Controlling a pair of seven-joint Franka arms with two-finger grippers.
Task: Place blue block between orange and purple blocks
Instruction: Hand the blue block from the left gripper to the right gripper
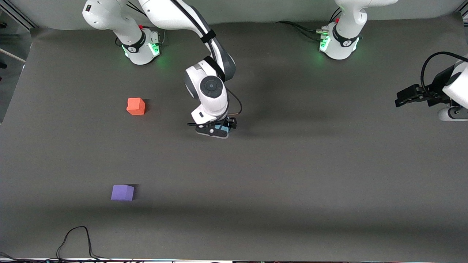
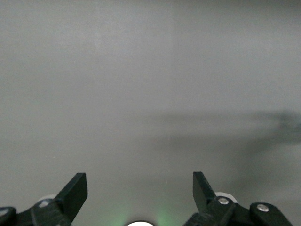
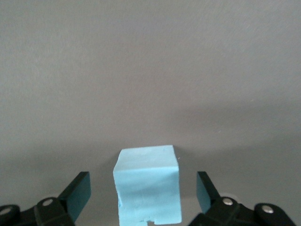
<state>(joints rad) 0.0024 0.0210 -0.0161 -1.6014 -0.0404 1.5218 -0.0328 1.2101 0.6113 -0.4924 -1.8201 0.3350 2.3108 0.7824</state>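
The small sky-blue matte cube [image 3: 148,186] is straddled, ungripped, by the right claw's [image 1: 219,129] spread fingers mid-tabletop — placement between orange-red cube [image 1: 136,106] and violet cube [image 1: 123,193] remains undone — while the left claw [image 1: 404,98] waits, open.

Robot lab bench, staged for block handling

Two white arms are bolted by their bases [image 1: 140,45] along the 12 o'clock edge of a plain dark grey matted surface [image 1: 292,175], with green status lights glowing at both mounts and black cables [image 1: 299,28] trailing from them. A loose cable [image 1: 75,241] snakes along the 6 o'clock edge. The only items on the surface are three plain coloured cubes: an orange block [image 1: 136,106] toward 10 o'clock, a purple block [image 1: 122,192] toward 7 o'clock, and a blue block [image 3: 148,186] near the centre, nothing domestic or commercial among them.
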